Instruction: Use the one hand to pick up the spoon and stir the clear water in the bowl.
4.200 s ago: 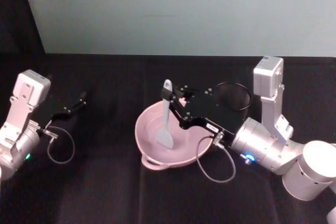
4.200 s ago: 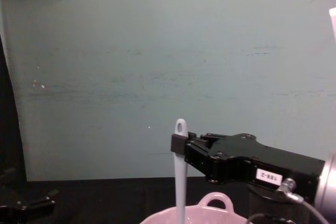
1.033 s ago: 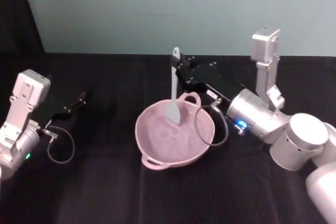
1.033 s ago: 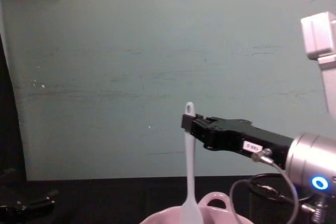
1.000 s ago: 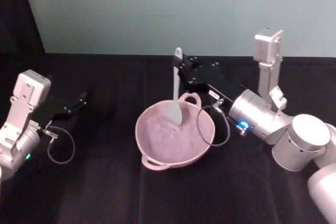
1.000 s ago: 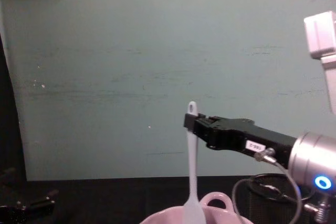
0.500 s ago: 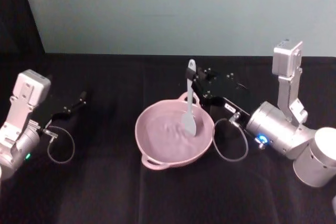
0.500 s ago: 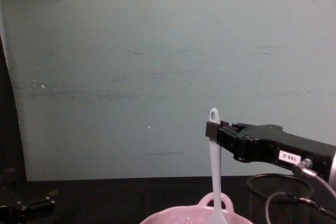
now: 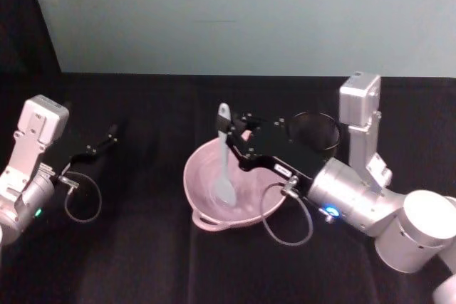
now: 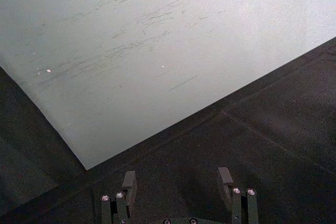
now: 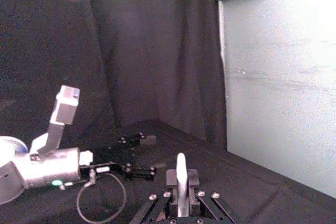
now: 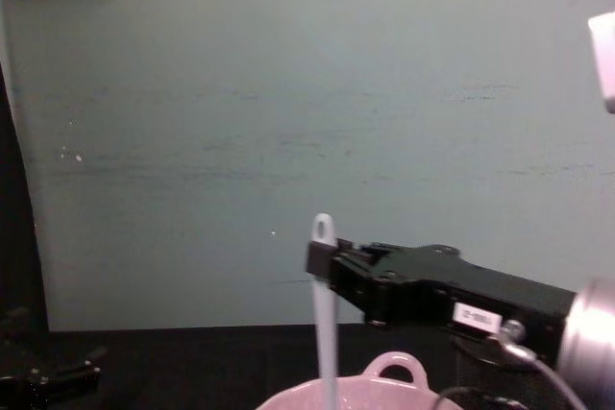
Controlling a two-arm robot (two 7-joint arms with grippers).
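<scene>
Your right gripper (image 9: 231, 135) clamps the spoon (image 9: 225, 169) near its handle top, blade down in the bowl (image 9: 201, 213). Sweep wide and it could hit the wall, slopping water. Left gripper (image 9: 103, 140) parked at left, fingers apart.

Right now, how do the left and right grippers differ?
Jaws: the left gripper has its jaws open and empty; the right gripper has its jaws shut on the spoon near the handle's top.
Place: the left gripper sits off to the left, away from the bowl; the right gripper is over the bowl, holding the spoon upright with its blade inside.
Both are black, with silver wrists and a looped cable.
</scene>
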